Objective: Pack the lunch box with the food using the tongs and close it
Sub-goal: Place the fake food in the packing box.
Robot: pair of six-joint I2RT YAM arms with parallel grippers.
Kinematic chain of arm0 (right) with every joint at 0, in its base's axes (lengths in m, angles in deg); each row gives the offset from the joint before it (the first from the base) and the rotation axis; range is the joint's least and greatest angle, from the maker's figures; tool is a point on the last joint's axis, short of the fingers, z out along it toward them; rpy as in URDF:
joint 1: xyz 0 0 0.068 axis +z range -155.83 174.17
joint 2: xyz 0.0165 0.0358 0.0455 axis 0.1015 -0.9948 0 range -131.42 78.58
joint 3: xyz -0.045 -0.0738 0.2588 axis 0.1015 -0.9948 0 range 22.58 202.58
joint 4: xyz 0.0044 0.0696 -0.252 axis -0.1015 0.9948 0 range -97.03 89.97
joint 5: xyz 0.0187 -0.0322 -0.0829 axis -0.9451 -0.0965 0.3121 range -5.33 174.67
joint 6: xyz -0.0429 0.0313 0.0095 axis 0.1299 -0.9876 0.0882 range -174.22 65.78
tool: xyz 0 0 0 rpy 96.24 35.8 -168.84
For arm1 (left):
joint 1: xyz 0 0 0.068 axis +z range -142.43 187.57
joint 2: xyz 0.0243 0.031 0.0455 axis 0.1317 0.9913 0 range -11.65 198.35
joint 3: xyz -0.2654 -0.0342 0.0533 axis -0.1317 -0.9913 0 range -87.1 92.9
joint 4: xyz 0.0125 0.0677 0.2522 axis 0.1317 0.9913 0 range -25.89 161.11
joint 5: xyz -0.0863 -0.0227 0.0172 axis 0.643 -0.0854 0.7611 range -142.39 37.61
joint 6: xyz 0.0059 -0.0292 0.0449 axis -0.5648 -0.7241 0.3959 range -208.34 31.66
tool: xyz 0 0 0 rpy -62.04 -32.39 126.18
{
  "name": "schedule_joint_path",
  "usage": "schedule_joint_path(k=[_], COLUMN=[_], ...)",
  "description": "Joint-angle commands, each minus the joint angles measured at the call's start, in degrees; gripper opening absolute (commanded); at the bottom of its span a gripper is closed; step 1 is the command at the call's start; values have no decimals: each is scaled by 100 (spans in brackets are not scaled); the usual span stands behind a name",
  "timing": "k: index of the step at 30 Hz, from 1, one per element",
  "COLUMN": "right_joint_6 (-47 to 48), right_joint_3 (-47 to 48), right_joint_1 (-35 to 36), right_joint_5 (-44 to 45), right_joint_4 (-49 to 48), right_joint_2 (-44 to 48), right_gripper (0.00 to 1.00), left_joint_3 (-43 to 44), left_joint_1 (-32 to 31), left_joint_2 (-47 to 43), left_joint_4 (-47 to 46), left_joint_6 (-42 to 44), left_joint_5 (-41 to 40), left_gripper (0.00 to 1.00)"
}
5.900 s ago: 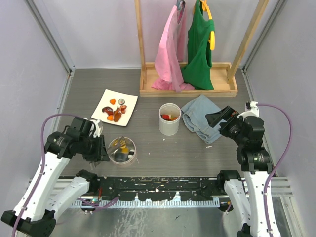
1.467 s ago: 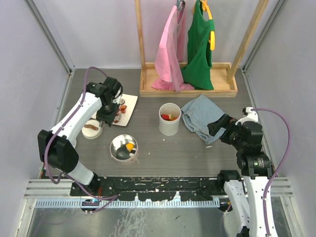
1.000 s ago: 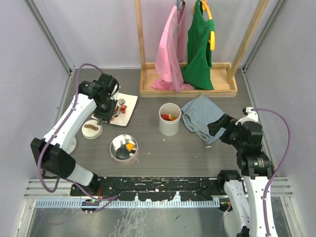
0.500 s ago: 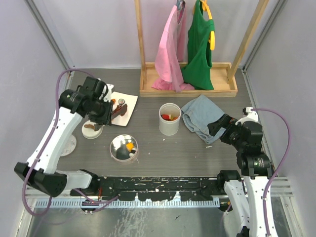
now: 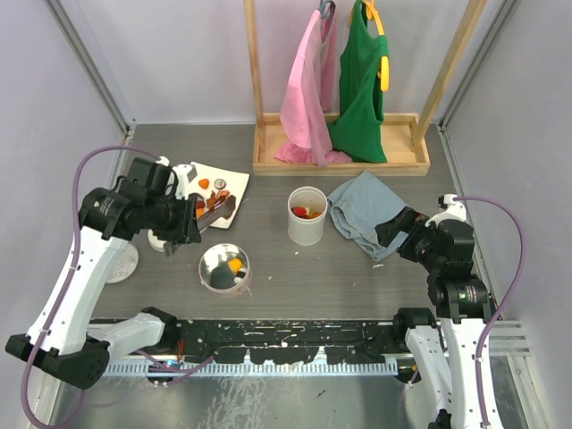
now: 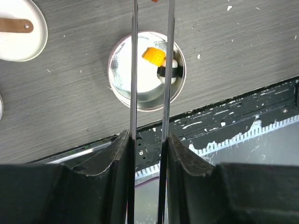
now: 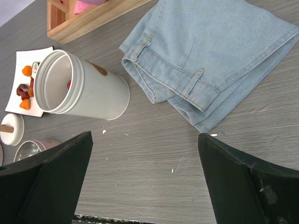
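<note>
Between the fingers (image 6: 175, 144) of the left gripper (image 6: 148, 135) the tongs (image 6: 133, 70) are clamped at a narrow setting, with both thin arms pressed between the pads. In the wrist view the two arms run straight out over the lunch box (image 6: 122, 88) and pass the top edge. In the top view the tongs (image 5: 217, 208) reach toward the near edge of the plate (image 5: 234, 181). Whether the tips grip anything cannot be told.

The lunch box (image 5: 213, 259), a round metal tin, stands open on the table (image 5: 295, 268) just in front of the plate. It holds an orange piece (image 6: 154, 55) and a dark piece (image 6: 169, 72). More food (image 5: 206, 184) lies on the plate. A white lid (image 6: 18, 39) with a brown strap lies to the left of the tin.

A white cylindrical tub (image 7: 93, 93) stands right of the plate, with red pieces inside. Folded jeans (image 7: 210, 51) lie beside it, apart from it.

The right gripper (image 7: 144, 136) hangs near the jeans with its fingers spread wide, holding nothing.
</note>
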Motion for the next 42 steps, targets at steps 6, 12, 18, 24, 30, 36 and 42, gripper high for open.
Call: schedule_joint_path(k=[6,12,18,24,30,36,42], right_joint_6=[28,21,23,26,22,25,20], right_joint_3=[44,38,35,35,28,24,13], right_joint_1=[34,34,33,34,34,34,34], right_joint_5=[-17,-12,-18,-23,-37,-34,-26], right_joint_4=[-314,-322,-327,-332,-332,-342,-349], right_joint_2=[-47,-45,-58,-50,-40,-64,-68], right_gripper=[100,100,100,100,100,100,100], left_joint_3=[-309,-723,-1096,-1272,-1573,-1722,-1635], left_joint_1=[18,18,8,0,1,-6,-26], left_joint_2=[-672,-1002,-1273,-1437,-1539,-1513,-1373], left_joint_4=[358,551,668,925,1025,861,656], left_joint_6=[-282,-384,-511,-553,-548,-568,-574], left_joint_5=[192,133,403,287,68,53,11], left_gripper=[25,26,25,25,25,25,25])
